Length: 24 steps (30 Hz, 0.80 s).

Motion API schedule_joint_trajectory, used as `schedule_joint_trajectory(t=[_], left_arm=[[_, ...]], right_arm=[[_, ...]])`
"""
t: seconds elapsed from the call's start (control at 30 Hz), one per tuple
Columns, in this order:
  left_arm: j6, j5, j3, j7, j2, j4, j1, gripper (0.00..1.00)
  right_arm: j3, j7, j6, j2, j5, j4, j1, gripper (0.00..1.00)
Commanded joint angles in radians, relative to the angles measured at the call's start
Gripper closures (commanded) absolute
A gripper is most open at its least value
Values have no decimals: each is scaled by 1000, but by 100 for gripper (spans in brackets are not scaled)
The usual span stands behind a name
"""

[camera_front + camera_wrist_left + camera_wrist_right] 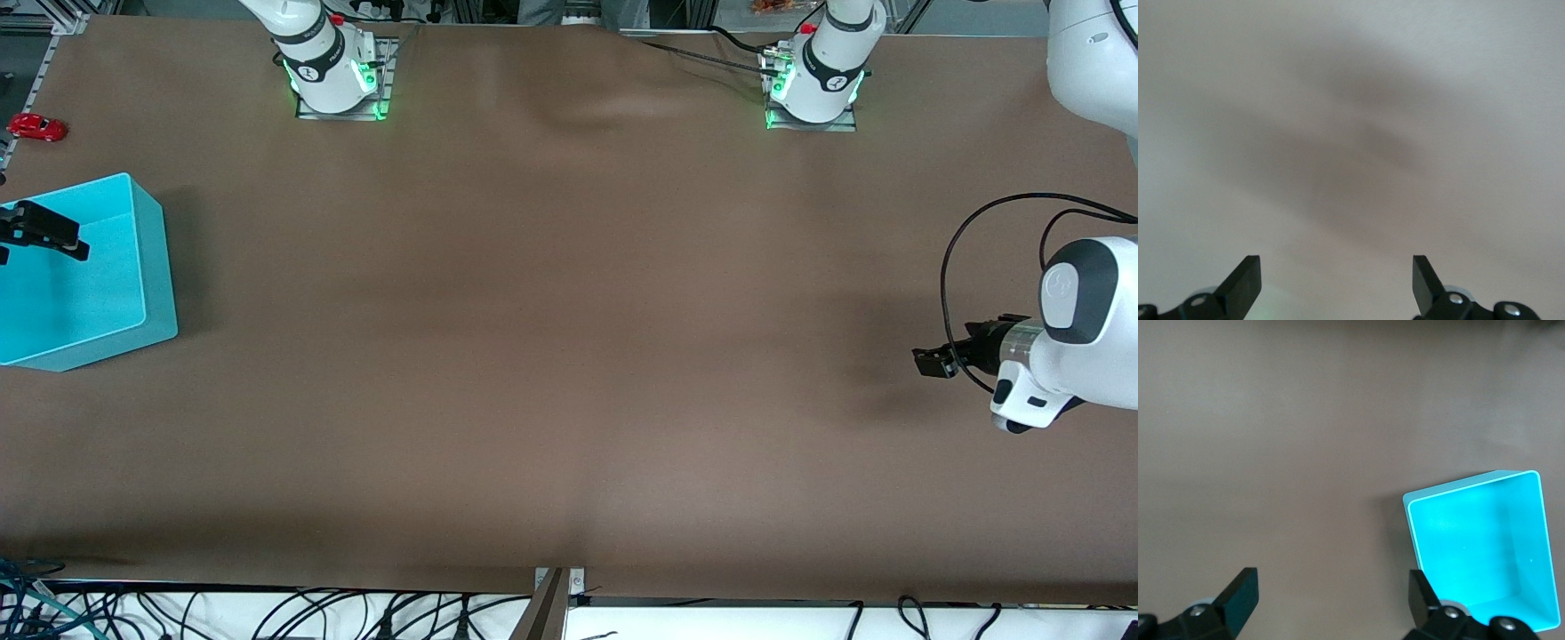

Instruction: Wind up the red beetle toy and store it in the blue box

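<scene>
1 tiny glossy red beetle-shaped toy car (pixel 36 127) sits on the brown table surface (pixel 569 356) in the upper left corner of the front view, at the right arm's end of the table, on its wheels and touching nothing else. Just below it in that view, nearer to the front camera and well apart from it, stands the large turquoise rectangular plastic box (pixel 142 258), upright, with thin straight walls and a bare flat bottom; part of it runs off the left edge of the frame. In the right wrist view the same box (pixel 1531 540) fills the lower right of the frame, seen from above, with nothing inside the part that shows.

The right gripper (pixel 44 233) hangs over the box at the left edge of the front view. In the right wrist view its 2 dark fingers (pixel 1239 590) stand wide apart at the bottom of the frame, with nothing between them.

The left gripper (pixel 933 360) is at the right side of the front view, over bare table at the left arm's end, and this arm is moving. In the left wrist view its 2 fingers (pixel 1245 277) are likewise spread wide and empty, over plain tabletop.
</scene>
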Motion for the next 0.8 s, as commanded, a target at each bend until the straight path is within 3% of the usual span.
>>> schedule_joint_trajectory(t=[0.0, 0.77], left_arm=[[-20, -11, 7, 62, 9, 46, 1, 0], [-83, -6, 43, 143, 7, 43, -5, 0]], right_arm=[[5, -4, -5, 4, 5, 21, -1, 0], [-6, -8, -73, -25, -6, 21, -5, 0]])
